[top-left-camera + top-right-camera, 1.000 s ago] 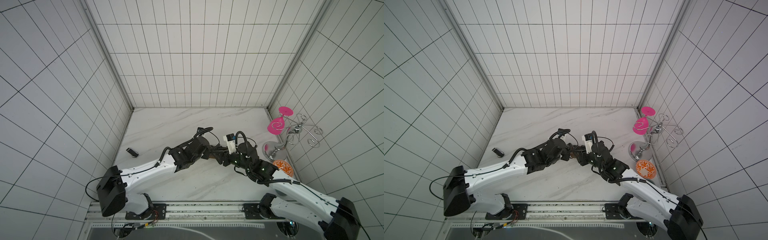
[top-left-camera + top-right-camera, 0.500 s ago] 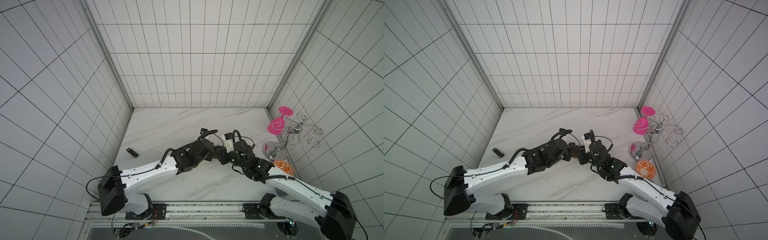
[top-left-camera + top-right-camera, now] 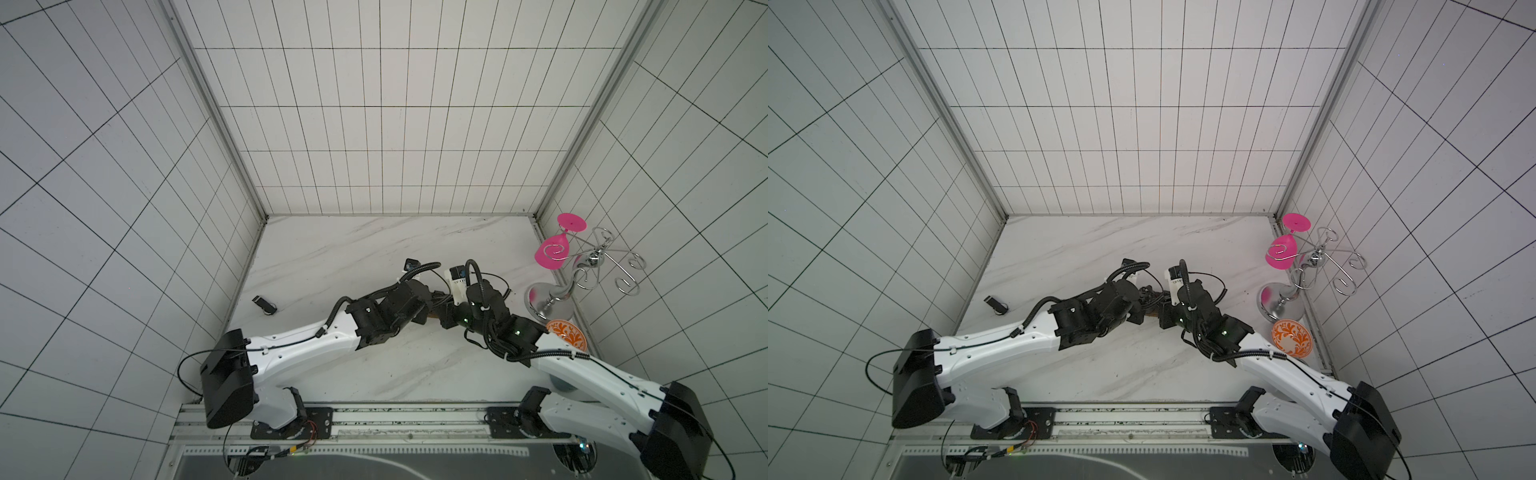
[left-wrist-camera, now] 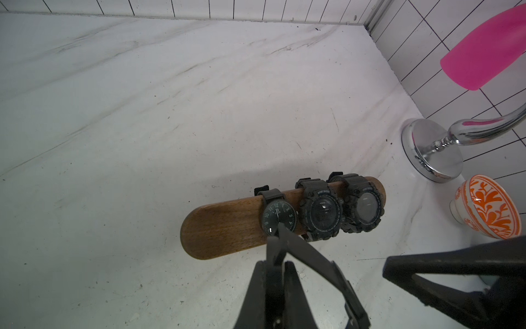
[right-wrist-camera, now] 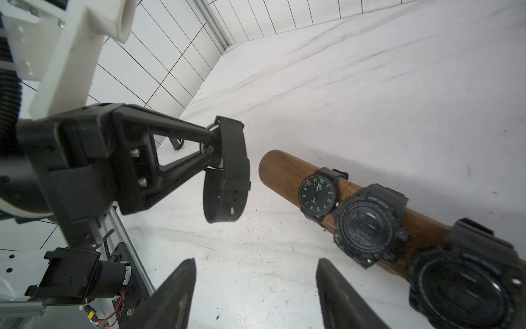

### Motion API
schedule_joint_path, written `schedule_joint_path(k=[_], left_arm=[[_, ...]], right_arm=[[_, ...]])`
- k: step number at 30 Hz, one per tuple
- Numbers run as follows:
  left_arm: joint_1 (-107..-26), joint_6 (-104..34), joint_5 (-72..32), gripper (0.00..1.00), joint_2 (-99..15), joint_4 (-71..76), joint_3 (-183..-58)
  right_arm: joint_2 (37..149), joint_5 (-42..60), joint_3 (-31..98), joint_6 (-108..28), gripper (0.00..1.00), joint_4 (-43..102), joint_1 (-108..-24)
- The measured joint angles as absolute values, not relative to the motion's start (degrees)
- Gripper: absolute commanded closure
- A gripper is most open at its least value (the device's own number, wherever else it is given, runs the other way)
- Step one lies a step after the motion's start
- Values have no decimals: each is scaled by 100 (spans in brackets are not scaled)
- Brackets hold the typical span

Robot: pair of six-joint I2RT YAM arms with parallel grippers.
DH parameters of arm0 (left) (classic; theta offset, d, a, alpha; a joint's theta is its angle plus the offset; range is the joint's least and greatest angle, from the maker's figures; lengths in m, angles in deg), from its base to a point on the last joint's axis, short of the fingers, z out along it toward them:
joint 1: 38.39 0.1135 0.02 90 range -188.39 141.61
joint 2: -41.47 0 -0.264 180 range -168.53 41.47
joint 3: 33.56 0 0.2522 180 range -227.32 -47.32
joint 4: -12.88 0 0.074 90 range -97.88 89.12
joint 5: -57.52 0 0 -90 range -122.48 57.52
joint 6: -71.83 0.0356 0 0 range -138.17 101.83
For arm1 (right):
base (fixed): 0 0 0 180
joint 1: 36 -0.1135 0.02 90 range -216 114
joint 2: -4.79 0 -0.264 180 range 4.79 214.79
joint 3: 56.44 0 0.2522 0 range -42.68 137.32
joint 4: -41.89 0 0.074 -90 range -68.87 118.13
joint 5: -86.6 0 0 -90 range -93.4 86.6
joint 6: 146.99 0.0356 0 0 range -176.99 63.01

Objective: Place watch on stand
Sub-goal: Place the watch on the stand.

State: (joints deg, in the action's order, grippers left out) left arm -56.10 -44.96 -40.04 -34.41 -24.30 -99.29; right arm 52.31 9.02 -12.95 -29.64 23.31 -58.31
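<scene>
**Watch placement, approach stage.** The left gripper [image 5: 214, 142] is pressed together on the strap and carries the watch [image 5: 227, 176] clear of the worktop [image 5: 370, 85]. The buckled band hangs as a closed loop, and its dial is hidden behind the fingers. The loop sits just beside the free rounded end of the stand [image 5: 280, 171] but apart from it, so no part of the band encircles the wood yet.

The rest of the bar is occupied. An analogue watch [image 4: 279, 218] sits near the middle, followed by two sports watches [image 4: 321, 216] side by side toward the far end, each strapped around the bar. The right gripper [image 5: 256, 263] hovers low over the worktop near the stand with its jaws spread, holding nothing. In both top views the two wrists crowd together over the stand and hide most of it.

**Judged progress:** the pick-up is done and the carry is all but complete. Three steps are left:
- line the loop's opening up with the bar's end
- slide it along the bare wood toward the analogue watch
- let go

The bare stretch looks long enough for one more watch; whether the loop is wide enough to pass over the end cannot be told
</scene>
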Motion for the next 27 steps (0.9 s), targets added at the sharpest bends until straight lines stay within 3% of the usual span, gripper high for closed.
schedule_joint_path(k=[11, 27], left_arm=[[-8168, -4852, -4773, 100, -3511, -2688, -10659], [-9180, -5014, -4815, 100, -3871, -2360, -10784]], right_arm=[[5402, 872, -919, -3007, 29, 2414, -6939], [5856, 736, -746, -2902, 37, 2766, -7830]])
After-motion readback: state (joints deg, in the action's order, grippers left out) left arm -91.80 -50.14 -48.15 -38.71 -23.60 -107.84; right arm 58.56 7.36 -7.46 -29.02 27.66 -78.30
